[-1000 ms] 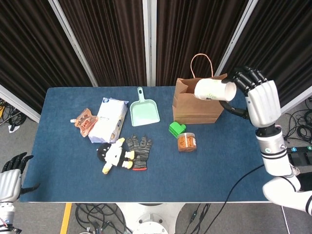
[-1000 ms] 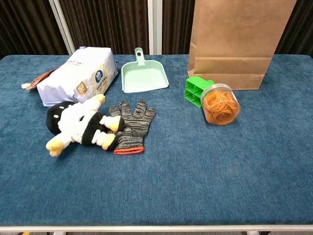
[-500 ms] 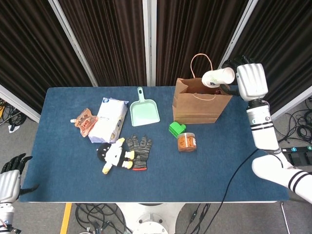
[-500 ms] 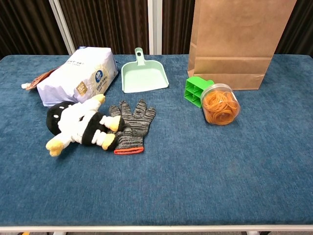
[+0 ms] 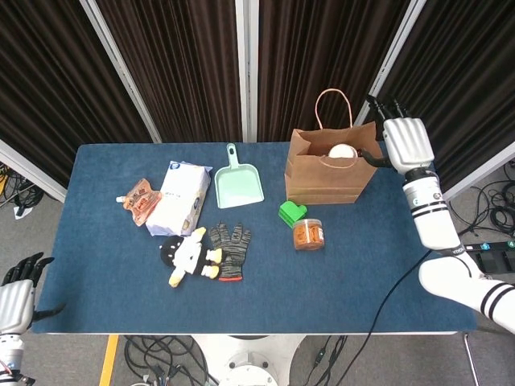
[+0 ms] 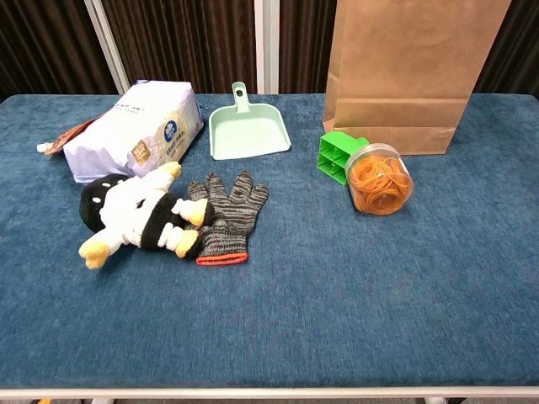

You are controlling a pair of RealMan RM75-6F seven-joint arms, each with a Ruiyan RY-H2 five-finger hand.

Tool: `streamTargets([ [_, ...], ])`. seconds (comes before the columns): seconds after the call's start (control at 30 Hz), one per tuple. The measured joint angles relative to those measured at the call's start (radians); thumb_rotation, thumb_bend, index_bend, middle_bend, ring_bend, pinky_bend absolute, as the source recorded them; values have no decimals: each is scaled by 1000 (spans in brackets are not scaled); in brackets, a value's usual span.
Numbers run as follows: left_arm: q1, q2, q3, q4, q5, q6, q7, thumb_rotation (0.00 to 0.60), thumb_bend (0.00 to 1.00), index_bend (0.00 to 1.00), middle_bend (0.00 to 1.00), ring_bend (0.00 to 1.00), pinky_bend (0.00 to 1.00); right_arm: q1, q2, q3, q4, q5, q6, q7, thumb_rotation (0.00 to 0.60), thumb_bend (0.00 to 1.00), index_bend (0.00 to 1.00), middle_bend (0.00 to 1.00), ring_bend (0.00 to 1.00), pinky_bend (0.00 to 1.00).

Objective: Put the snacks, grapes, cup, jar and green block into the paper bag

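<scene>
Cup (image 5: 341,151) sits inside the open top of the paper bag (image 5: 322,181), white rim just showing. Right hand (image 5: 400,142) hovers at the bag's right edge, fingers apart, holding nothing as far as the head view shows; it does not appear in the chest view. Left hand (image 5: 16,289) hangs off the lower left corner of the worktop (image 5: 370,265), empty with fingers loosely spread. Remaining items on the worktop: jar (image 6: 381,178) lying on its side, touching the green block (image 6: 335,153), both just in front of the bag; snack pouch (image 5: 142,201) and the large white snack bag (image 6: 135,128) at the left, touching each other. Grapes not identifiable in either view. Handling notes (judgement): jar looks like clear rigid plastic, light, smooth and round, so liable to roll or slip; wrap the fingers around its body rather than pinching the lid. Block is stiff, light, ribbed; pinch across opposite flat faces. White snack bag is soft and bulky; grasp across the middle, gently. Pouch is thin and flat; take an edge. Paper bag is light and could tip if nudged.
</scene>
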Motion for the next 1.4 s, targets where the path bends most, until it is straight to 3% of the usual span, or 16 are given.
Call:
streamTargets([
  [0.13,-5,-1,-1,-3,4,-3,5,600,49,246,203,121,153,-47,23,2,-45,-91,86,103,600,139,7,226,2,177],
  [0.2,-8,-1,-2,-5,6,-4,8,600,49,246,203,121,153,-71,35,-6,-66,-155,129,150,600,137,57,260,36,200],
  [0.37,-12,1,-5,-12,12,1,14,600,49,246,203,121,153,-140,67,-59,-118,-392,267,270,600,138,224,345,190,380],
  [0.57,-12,5,-3,-19,11,0,21,600,49,246,203,121,153,-204,88,-182,-159,-672,400,385,600,138,272,377,221,420],
  [0.73,-8,6,-2,-22,13,10,22,600,50,246,203,121,153,-217,98,-306,-177,-818,397,403,600,124,254,369,210,421],
  [0.87,-5,4,1,-20,13,9,20,600,49,246,203,121,153,-213,94,-326,-198,-802,316,310,600,51,103,293,125,385],
  [0.97,-5,1,2,-17,12,8,17,600,50,246,203,121,153,-204,78,-328,-218,-725,212,217,600,8,27,245,70,318],
  [1.2,-5,-2,3,-5,11,3,7,600,49,246,203,121,153,-172,-54,-305,-191,-449,31,29,600,0,0,186,16,240],
  [1.4,-5,-7,5,6,9,-3,-3,600,49,246,203,121,153,-140,-215,-280,-85,-275,-48,-78,600,0,0,175,16,238],
])
